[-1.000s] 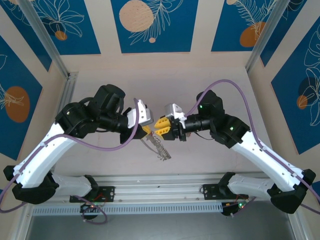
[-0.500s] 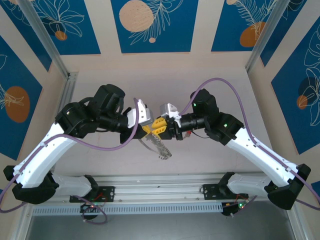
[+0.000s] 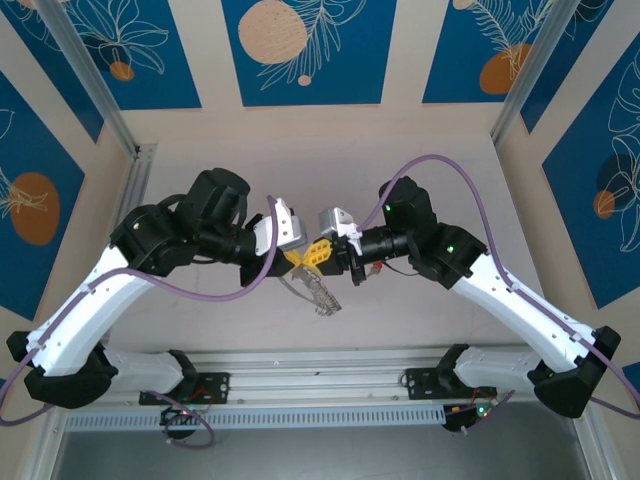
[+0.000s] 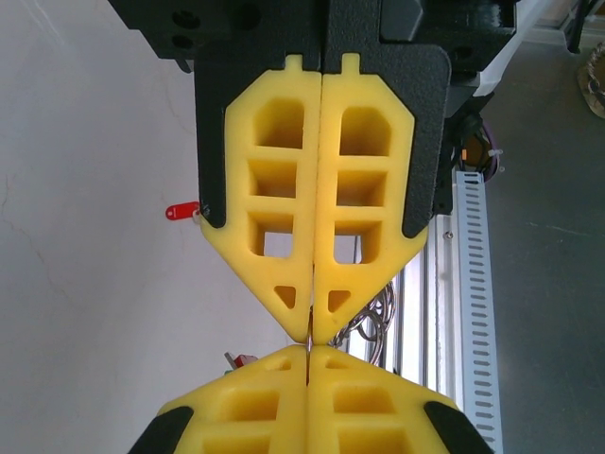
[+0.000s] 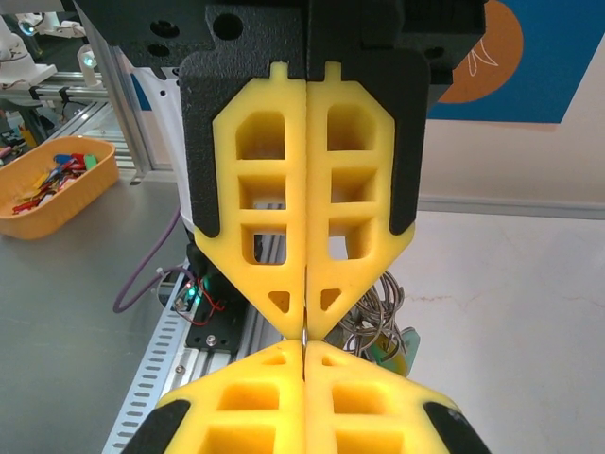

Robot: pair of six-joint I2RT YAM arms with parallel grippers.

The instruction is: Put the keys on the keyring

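Note:
Over the table's middle my two grippers meet tip to tip. My left gripper (image 3: 298, 259) (image 4: 310, 333) is shut on a thin metal strand of the keyring (image 3: 318, 293). My right gripper (image 3: 326, 252) (image 5: 304, 331) is shut on the same strand from the opposite side. The ring's silver loops (image 4: 376, 322) (image 5: 373, 312) hang bunched just behind the fingertips. A key with a green and yellow head (image 5: 402, 346) dangles among the loops. A red-headed key (image 4: 178, 212) lies on the table to the left, and another red piece (image 4: 242, 360) peeks out behind the right gripper's fingers (image 4: 236, 407).
An orange basket (image 5: 55, 184) of coloured keys stands on the grey bench beyond the table. The slotted aluminium rail (image 3: 320, 385) (image 4: 468, 312) runs along the near edge under the arm bases. Frame posts (image 3: 95, 80) rise at the back corners.
My right gripper has moved left up to my left gripper's tips and has shut on the keyring. The left arm has stayed in place, still shut.

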